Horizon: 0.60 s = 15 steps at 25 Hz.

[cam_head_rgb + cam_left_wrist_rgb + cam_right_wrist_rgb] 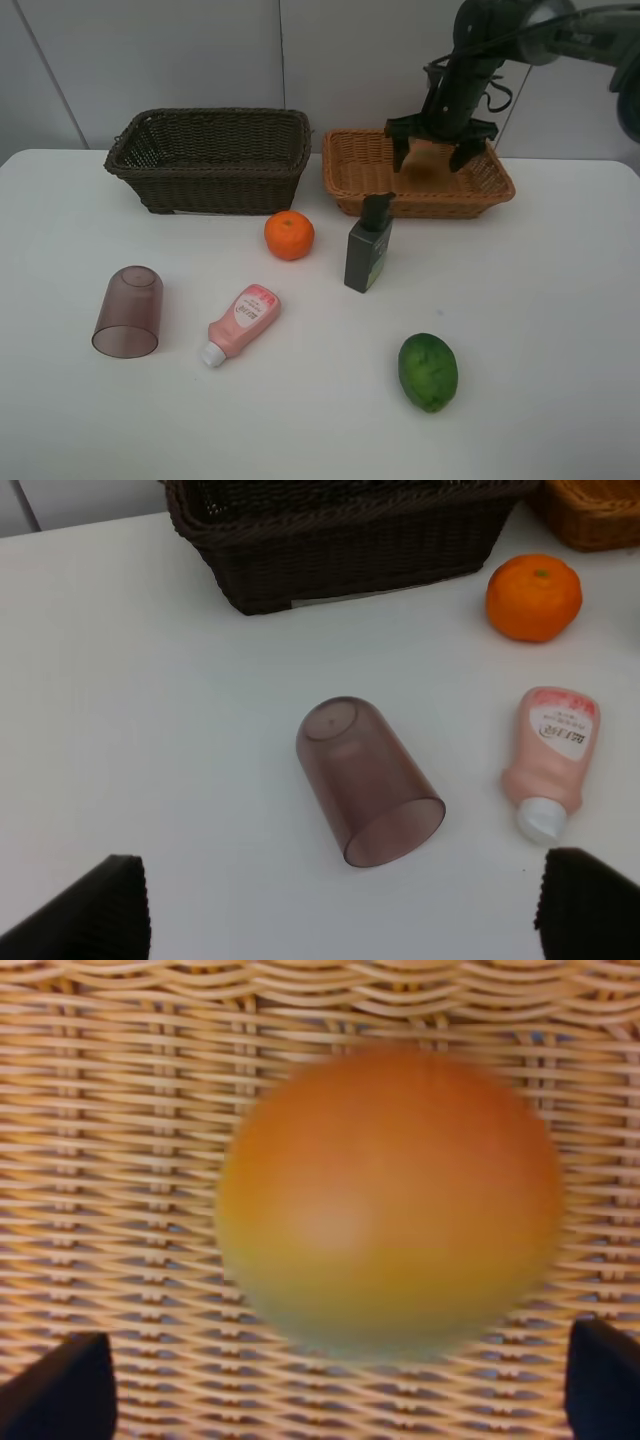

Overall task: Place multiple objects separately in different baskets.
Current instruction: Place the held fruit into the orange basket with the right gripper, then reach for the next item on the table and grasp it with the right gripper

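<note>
The right gripper (pixel 429 160) hangs over the light orange-brown wicker basket (pixel 350 190), jaws spread wide and gripping nothing. The red-orange peach (pixel 390 1205) sits straight below it inside that basket, blurred, clear of both fingers. The left gripper (pixel 345 908), also wide, is nearer the mauve cup (pixel 368 780), lying on its side, mouth toward it.

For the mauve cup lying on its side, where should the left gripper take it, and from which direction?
Probably mid-body, from straight above, jaws closing across the curved sides of the cup. It lies on its side, open mouth toward the near edge of the table, closed base toward the dark basket, so its axis runs front to back.
</note>
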### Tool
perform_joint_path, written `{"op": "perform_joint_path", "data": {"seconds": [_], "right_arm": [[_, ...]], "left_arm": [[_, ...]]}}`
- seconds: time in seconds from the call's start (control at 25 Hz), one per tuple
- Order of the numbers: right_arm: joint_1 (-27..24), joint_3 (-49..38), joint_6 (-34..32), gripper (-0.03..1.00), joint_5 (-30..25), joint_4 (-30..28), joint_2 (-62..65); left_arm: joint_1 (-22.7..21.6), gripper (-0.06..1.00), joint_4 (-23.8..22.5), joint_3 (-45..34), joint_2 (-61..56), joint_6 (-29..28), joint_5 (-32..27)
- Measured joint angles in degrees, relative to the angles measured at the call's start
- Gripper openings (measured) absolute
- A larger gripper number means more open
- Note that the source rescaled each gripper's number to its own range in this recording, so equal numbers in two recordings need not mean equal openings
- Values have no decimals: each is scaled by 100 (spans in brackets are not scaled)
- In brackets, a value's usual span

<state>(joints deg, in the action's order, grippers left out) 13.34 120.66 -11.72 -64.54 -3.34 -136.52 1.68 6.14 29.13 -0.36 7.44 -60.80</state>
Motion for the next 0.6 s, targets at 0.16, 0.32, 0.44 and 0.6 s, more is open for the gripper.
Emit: {"op": "perform_joint_path", "data": {"seconds": [0.16,0.32,0.44,0.6], "right_arm": [[110,0,-473,98,-377,-19,419],[446,0,-1219,98,-501,-26,844],[782,-5,-1699,99,-508,-16,1084],[1173,-337,-2447,100,-508,-149,1365]], "left_arm": [[0,100,0,0,0,0,0],[0,100,0,0,0,0,0],[0,100,0,0,0,0,0],[0,100,0,0,0,0,0]]}}
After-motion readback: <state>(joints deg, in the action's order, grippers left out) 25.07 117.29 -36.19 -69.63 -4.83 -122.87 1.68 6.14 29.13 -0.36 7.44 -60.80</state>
